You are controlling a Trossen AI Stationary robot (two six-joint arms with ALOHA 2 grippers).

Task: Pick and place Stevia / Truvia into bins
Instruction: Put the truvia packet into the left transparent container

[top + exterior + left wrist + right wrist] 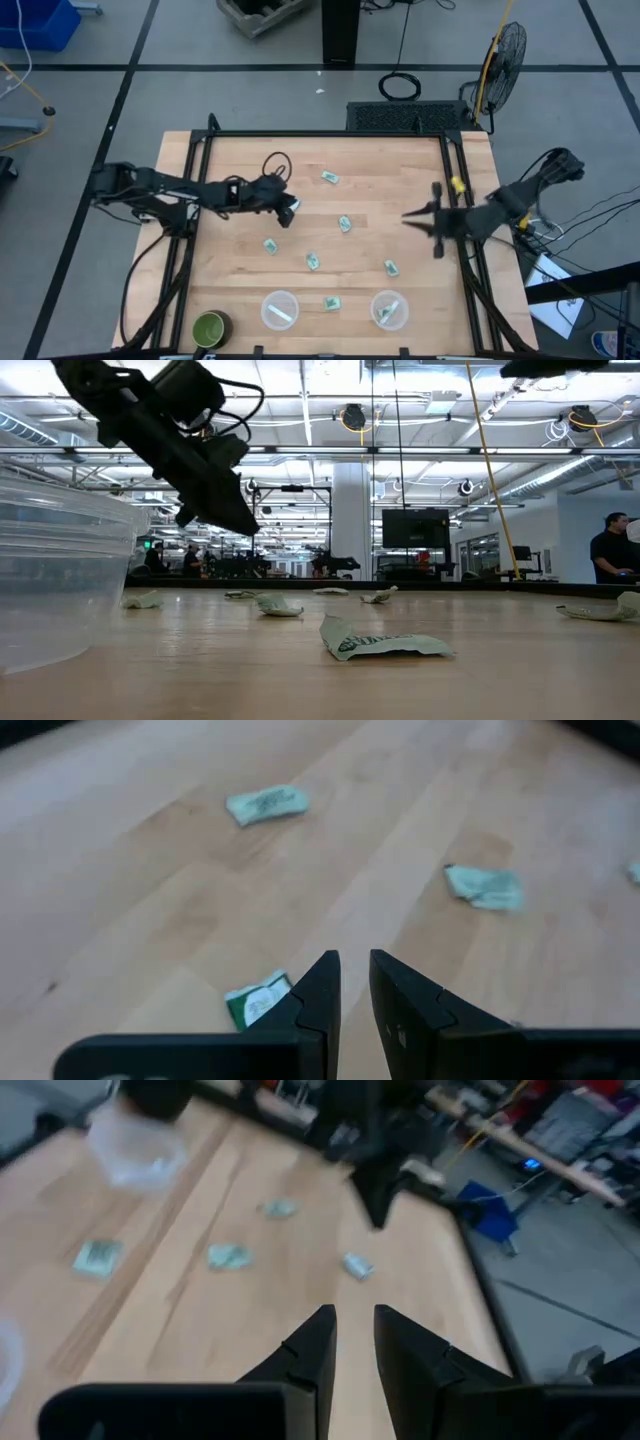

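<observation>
The left hand (287,212), nearly pressed together and empty, is held above loose Stevia packets (345,224) on the tabletop (400,180) beyond 2 bins (280,309), while the right hand (418,214), also nearly pressed together, is blurred.

You're looking at a pale wooden table (330,225) on a grey floor (130,100) crossed by dark lines. Beyond the table's far edge stand a black pedestal (340,30) and a floor fan (505,50). Level across the table you see a white pillar (350,520), a dark monitor (415,528), ceiling pipes and lamps, and a person (612,550) on the right.
</observation>
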